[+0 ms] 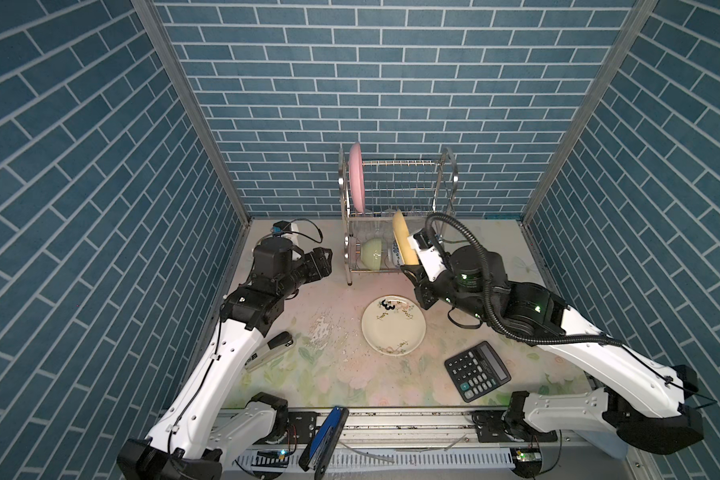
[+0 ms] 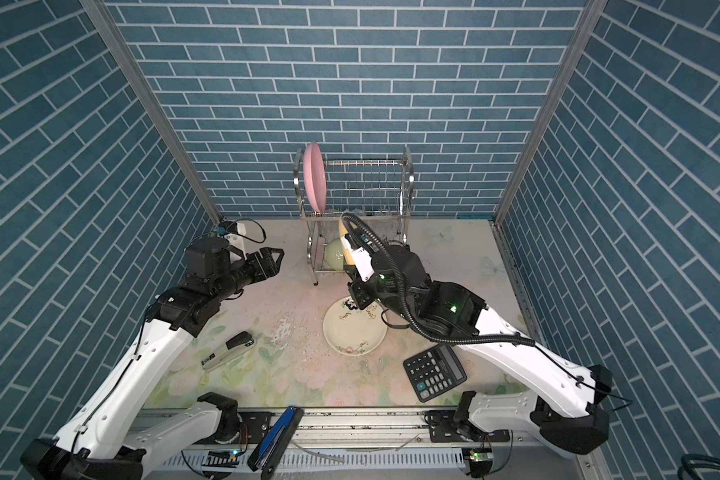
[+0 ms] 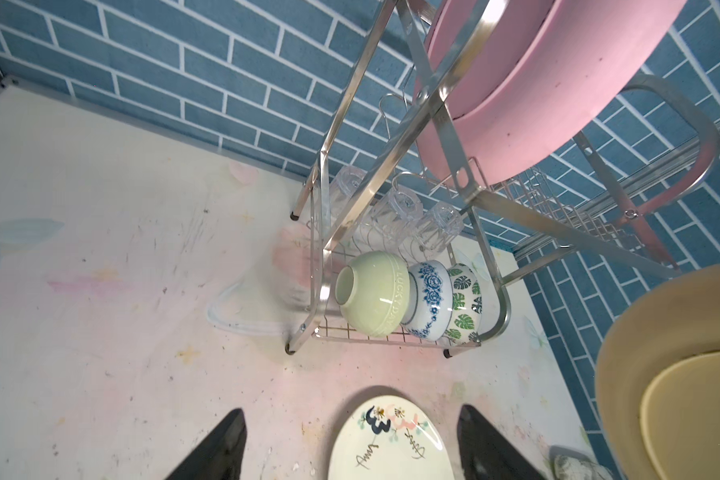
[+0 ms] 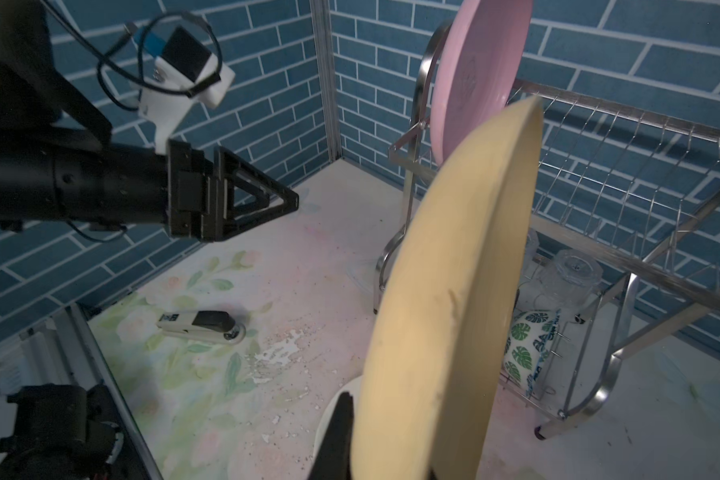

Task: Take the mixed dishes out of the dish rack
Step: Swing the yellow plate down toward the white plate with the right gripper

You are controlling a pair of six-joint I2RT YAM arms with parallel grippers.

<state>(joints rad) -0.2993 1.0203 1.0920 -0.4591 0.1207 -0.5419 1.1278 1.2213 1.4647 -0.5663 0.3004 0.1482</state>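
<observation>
1. One calculator [image 1: 477, 371] lies by the front right edge of the worktop [image 1: 308, 374], with a stapler [image 1: 269, 351] toward the front left. Neither belongs to the job, and both sit clear of the landing spot.
2. Next, a cream plate [image 1: 393, 331] lies flat and face up at mid-worktop, near the front of the dish rack [image 3: 558, 227]. It is likely the base of a stack, with open room around it and easy reach for either arm.
3. On the right gripper [image 1: 413, 262] the fingers are clamped on the lower rim of the yellow plate [image 4: 445, 311]. That plate is on edge, tilted, off the worktop, just in front of the rack's right half and near the cream plate's far rim. A rim grip suits a plate drawn from upright slots. My guess is it must be laid over flat before release.
4. On the left gripper [image 1: 327, 262] the fingers are wide apart with nothing between them. It hangs over the worktop's left side, aimed at the rack's left end, which reads as ready for the next piece.
5. Rack at the back edge, centre, with seven pieces in it. On the lower tier a pale green bowl [image 3: 371, 293], a blue-flowered bowl [image 3: 429, 299] and a leaf-print bowl [image 3: 466, 303] lie on their sides in a close row. Behind them, three glasses [image 3: 404, 208] are tipped over wire prongs. All are draining positions.
6. On the upper tier a pink plate [image 1: 356, 176] stands upright in the slots at the left end. The other slots are bare.
</observation>
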